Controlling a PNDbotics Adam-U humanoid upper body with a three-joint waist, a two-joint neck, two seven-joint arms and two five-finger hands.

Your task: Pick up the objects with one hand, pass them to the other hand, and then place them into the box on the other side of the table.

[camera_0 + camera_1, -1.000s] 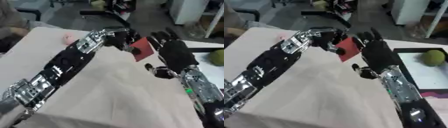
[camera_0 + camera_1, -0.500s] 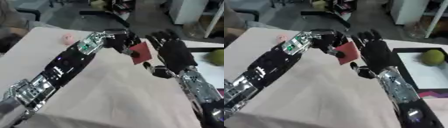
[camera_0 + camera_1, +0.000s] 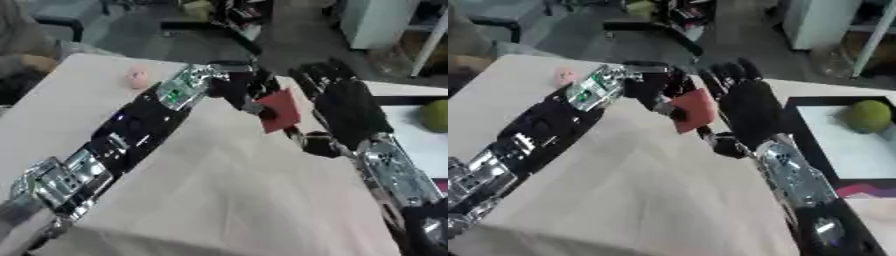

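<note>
In the left eye view, the left hand [image 3: 241,89] pinches a red block [image 3: 280,110] at one o'clock above the table [image 3: 219,190], against the right hand [image 3: 350,110], whose fingers are spread straight. In the right eye view, the box [image 3: 833,145] with a green fruit [image 3: 868,116] lies at three o'clock; if the left hand releases before the right hand closes, the block could drop.

Red block [image 3: 694,110] in curled left hand [image 3: 654,88], beside open right hand [image 3: 750,111].
</note>
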